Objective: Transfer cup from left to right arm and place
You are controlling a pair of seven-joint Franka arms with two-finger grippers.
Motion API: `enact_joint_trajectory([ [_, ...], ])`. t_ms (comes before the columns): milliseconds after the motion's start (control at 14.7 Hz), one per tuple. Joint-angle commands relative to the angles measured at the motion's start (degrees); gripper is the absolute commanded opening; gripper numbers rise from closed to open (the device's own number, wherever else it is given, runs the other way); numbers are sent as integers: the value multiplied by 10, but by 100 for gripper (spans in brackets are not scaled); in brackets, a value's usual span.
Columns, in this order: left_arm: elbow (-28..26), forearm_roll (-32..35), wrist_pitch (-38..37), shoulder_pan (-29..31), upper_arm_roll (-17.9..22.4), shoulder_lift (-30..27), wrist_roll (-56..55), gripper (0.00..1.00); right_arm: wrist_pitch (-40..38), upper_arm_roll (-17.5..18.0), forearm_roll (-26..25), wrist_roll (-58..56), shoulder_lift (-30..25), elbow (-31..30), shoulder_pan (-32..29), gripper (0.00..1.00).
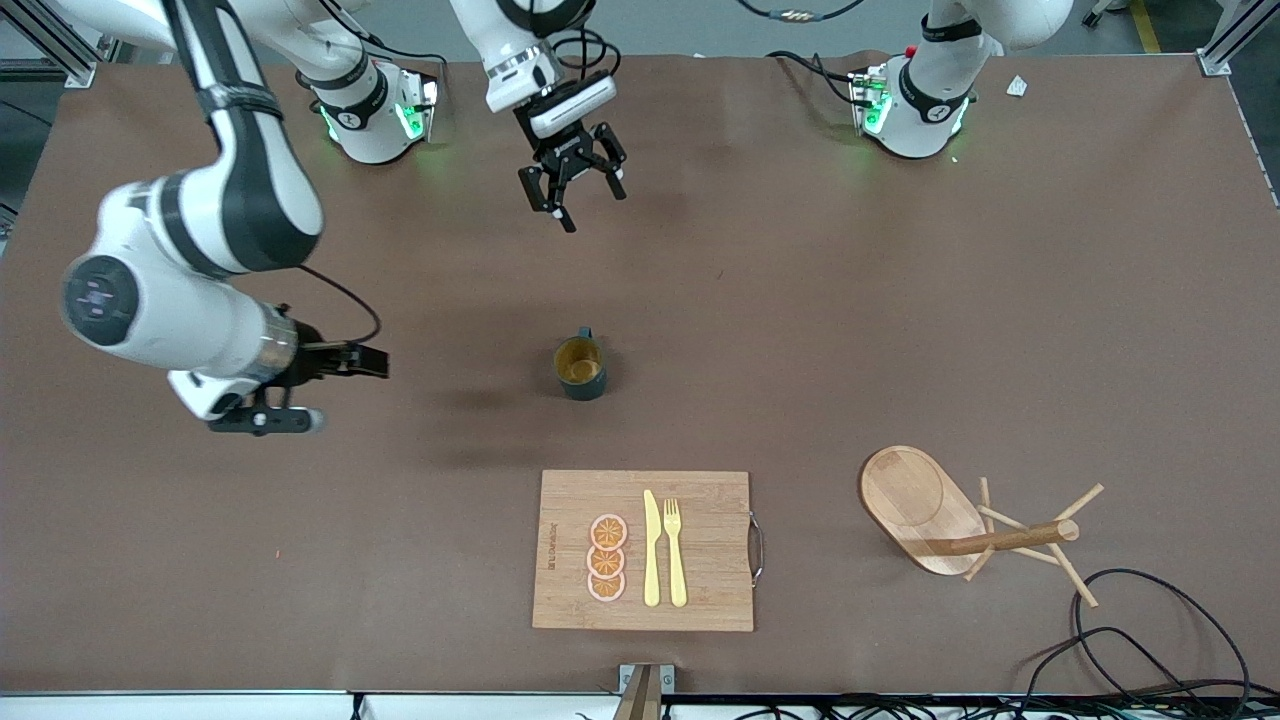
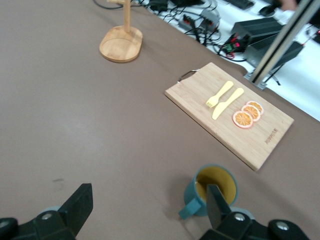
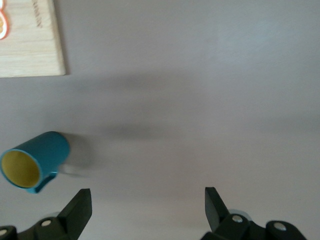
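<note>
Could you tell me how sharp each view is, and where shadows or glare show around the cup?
Front view: sharp, even light; the cup stands upright on the table, soft shadow bands toward the right arm's end. Left wrist view: slightly soft, the open left gripper blurred. Right wrist view: soft, faint shadow streaks above the open right gripper. No strong glare.

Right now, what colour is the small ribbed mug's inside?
Yellow-brown inside the small dark teal mug, clearest in the left wrist view.
</note>
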Motion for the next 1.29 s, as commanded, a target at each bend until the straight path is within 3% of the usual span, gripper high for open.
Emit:
enact_joint_trajectory([
  [0,-19,-72,3,64,-7,-63,62,100,36,-4,17,52,24,-8,54,100],
  [204,-17,-179,4,156,-6,-110,209,100,77,-4,17,86,55,-8,92,100],
  [817,-11,-250,8,364,-9,-136,529,100,185,-4,18,205,124,-8,174,100],
  [1090,3,-332,10,488,-8,-147,682,100,202,-5,18,250,147,-9,214,100],
  [1158,4,-333,10,506,-7,-147,724,100,211,-5,17,257,152,-10,218,95],
  [1226,5,-333,13,524,-7,-147,762,100,216,-4,17,257,154,-14,219,82],
])
